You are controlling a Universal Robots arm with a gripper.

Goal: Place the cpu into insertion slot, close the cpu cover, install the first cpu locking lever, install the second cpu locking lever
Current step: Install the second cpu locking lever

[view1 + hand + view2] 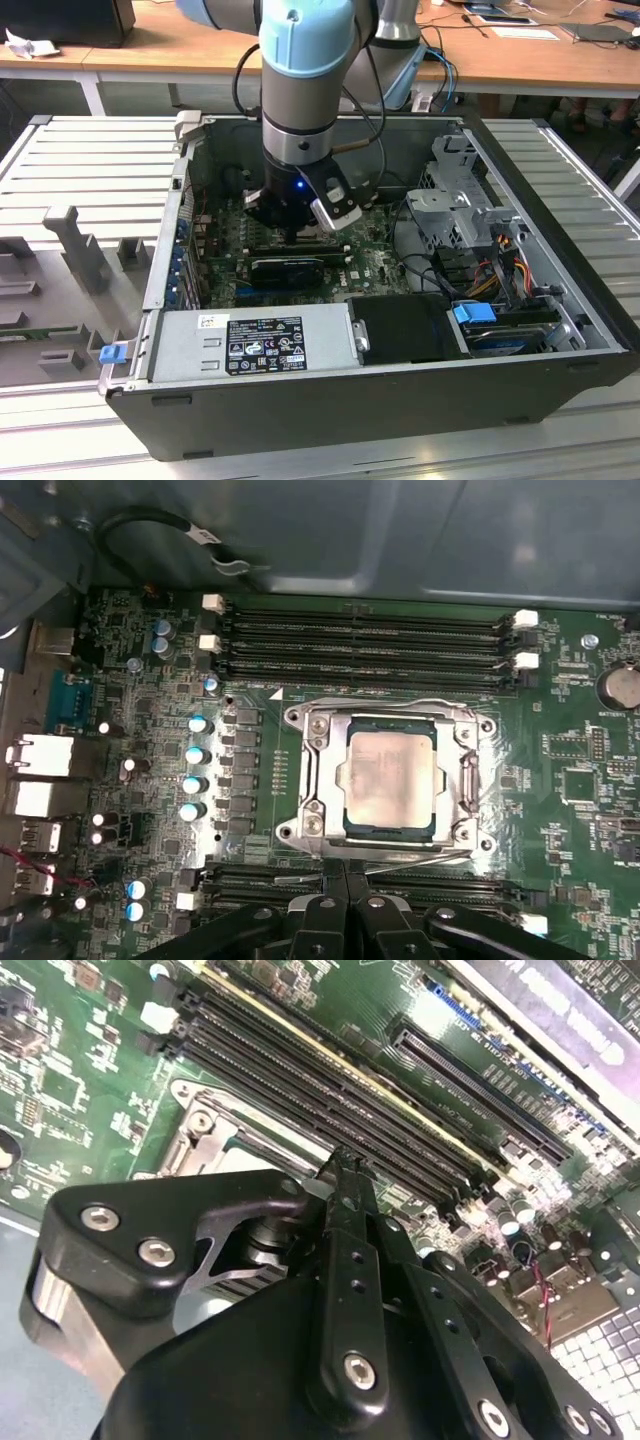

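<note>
In the first wrist view the cpu (390, 780) lies flat in the insertion slot (288, 831) of the green motherboard. Its pale metallic face shows through the window of the cpu cover (318, 770), which lies down over it. One thin locking lever (420, 702) runs along one side of the socket. Another lever (420, 860) lies slanted along the opposite side. My gripper (346, 872) is shut, its fingertips pressed together at that slanted lever, with nothing seen held. In the second wrist view the gripper (345, 1165) tips sit beside the socket frame (205, 1130). In the exterior view the gripper (290, 228) reaches down into the computer case.
Long black memory slots (360, 640) flank the socket on two sides. Capacitors (195, 780) stand in a row beside it, and a coin battery (622, 687) sits further off. A black card (288, 268), power supply (255, 345), drive cage (460, 200) and cables crowd the case.
</note>
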